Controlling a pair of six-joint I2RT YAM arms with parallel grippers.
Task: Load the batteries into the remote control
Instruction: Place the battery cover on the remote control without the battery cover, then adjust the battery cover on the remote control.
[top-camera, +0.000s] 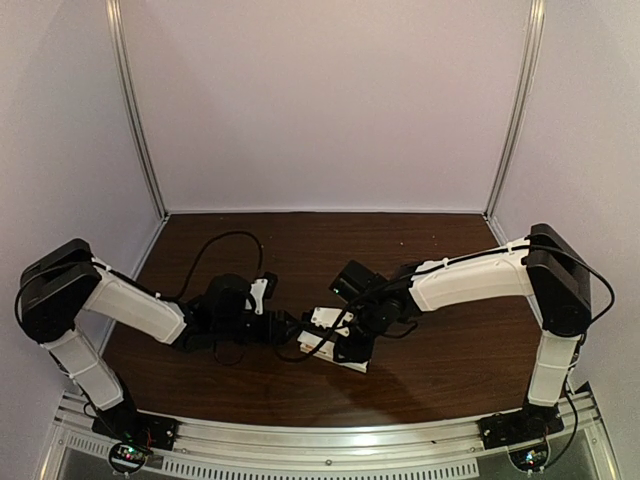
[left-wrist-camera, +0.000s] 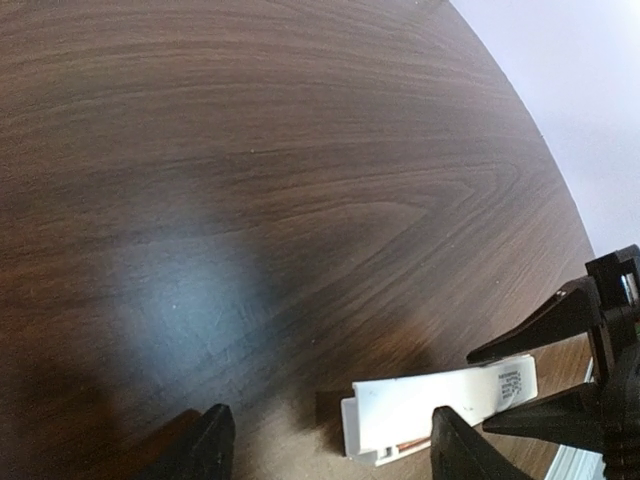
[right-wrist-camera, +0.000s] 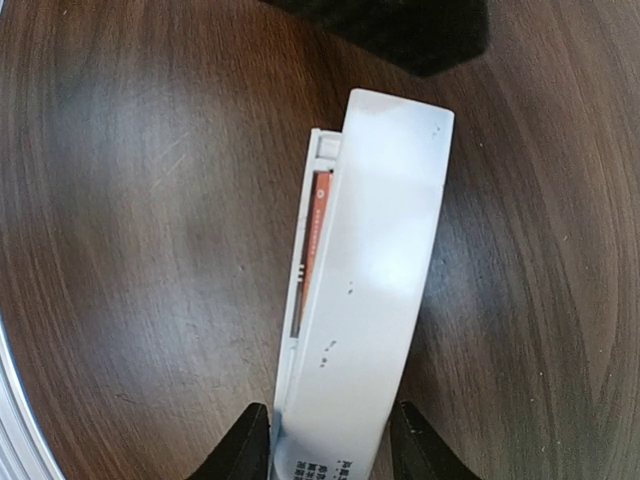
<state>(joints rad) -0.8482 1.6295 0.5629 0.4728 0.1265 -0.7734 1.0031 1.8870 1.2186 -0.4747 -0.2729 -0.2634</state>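
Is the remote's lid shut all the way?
Not fully. The lid sits shifted sideways on the remote, leaving a gap along one edge where an orange battery shows.

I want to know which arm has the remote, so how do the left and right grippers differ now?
The left gripper stands wide open just short of one end of the remote control; the right gripper is narrower, its fingers close against the other, labelled end, though contact is unclear. The left reaches in from the left, the right from the right. Both are close to the remote, low over the table.
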